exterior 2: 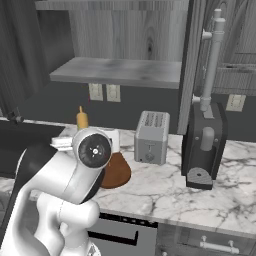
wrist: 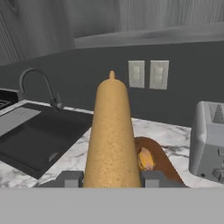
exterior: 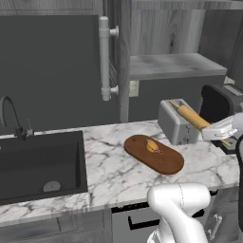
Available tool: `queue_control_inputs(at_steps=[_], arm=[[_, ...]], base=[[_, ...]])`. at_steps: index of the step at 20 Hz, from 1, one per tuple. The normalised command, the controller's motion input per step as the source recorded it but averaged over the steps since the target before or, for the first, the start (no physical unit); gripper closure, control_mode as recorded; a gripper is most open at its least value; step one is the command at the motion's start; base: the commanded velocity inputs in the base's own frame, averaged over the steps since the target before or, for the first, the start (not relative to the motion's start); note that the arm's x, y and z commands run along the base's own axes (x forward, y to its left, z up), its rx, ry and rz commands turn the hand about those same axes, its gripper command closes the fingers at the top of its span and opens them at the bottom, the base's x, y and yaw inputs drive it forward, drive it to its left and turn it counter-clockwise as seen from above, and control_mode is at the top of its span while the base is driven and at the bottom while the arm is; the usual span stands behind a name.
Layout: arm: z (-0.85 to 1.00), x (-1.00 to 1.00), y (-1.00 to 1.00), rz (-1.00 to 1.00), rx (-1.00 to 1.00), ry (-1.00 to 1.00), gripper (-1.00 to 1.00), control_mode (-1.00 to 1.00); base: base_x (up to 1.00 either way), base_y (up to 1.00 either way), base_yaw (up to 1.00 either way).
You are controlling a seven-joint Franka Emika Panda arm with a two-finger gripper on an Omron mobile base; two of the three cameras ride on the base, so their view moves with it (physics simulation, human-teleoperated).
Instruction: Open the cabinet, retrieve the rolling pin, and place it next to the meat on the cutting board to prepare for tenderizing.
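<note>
Here the hand [wrist: 111, 180] carries the rolling pin [exterior: 192, 116] clear above the worktop [exterior: 114, 166], its fingers [wrist: 69, 178] clamped on either side of the wood, apparently to lift it past the toaster [exterior: 176, 122] toward the cutting board [exterior: 154, 154]. The cabinet [exterior: 57, 61] door stands open. The pin is a slim tan-orange cylinder with a small knob end; the meat [exterior: 151, 145] waits on the board below
</note>
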Motion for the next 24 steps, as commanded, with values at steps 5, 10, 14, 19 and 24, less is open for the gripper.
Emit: queue_control_inputs(at_steps=[5,10,14,19,24], arm=[[-0.26,0.25,0.04,0.04,-0.05,0.0,1.0,-1.0],[-0.24,0.3,0.0,0.05,-0.08,0.02,1.0,-1.0],[-0.28,0.26,0.0,0.09,-0.05,0.02,1.0,-1.0],[-0.29,0.16,0.0,0.07,-0.01,0.08,1.0,-1.0],[-0.31,0.01,-0.01,0.06,0.0,0.06,1.0,-1.0]], base=[[0.0,0.0,0.0],[0.0,0.0,0.0],[0.0,0.0,0.0],[0.0,0.0,0.0],[0.0,0.0,0.0]])
